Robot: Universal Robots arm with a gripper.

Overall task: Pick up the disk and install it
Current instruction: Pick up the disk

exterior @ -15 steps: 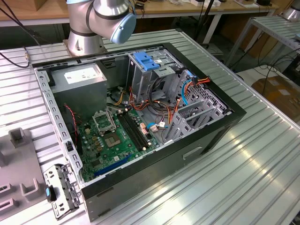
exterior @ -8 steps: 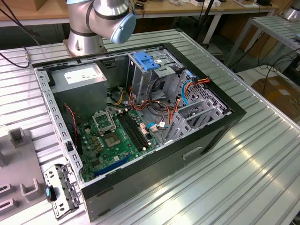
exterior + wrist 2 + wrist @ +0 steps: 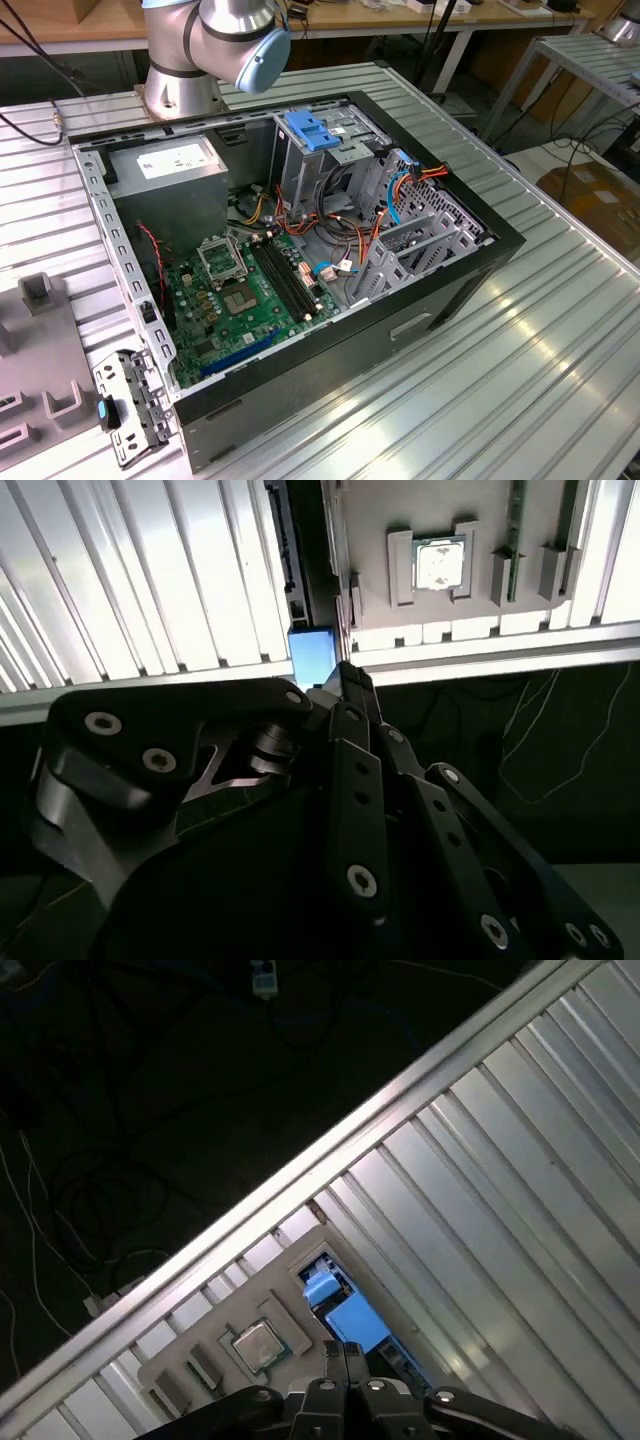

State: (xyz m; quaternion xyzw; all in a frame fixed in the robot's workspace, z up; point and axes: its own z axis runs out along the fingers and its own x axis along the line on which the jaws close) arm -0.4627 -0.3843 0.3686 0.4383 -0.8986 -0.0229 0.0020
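Observation:
In both wrist views my gripper (image 3: 345,680) (image 3: 345,1352) is shut, its black fingers pressed together with nothing between them. It hangs above the ribbed metal table. Just past the fingertips lies the disk (image 3: 352,1320) (image 3: 313,656), of which I see a blue frame part and a dark edge. It rests in a slot of a grey fixture plate (image 3: 215,1325). Whether the fingertips touch it I cannot tell. The open computer case (image 3: 480,255) stands in the middle of the exterior view.
A processor chip (image 3: 438,565) sits in the grey fixture plate. Inside the case are a grey power supply box (image 3: 165,165), a green motherboard (image 3: 245,300), cables and a drive cage with a blue latch (image 3: 310,130). A metal bracket (image 3: 128,408) lies at the exterior view's lower left. The table edge (image 3: 330,1150) drops to a dark floor.

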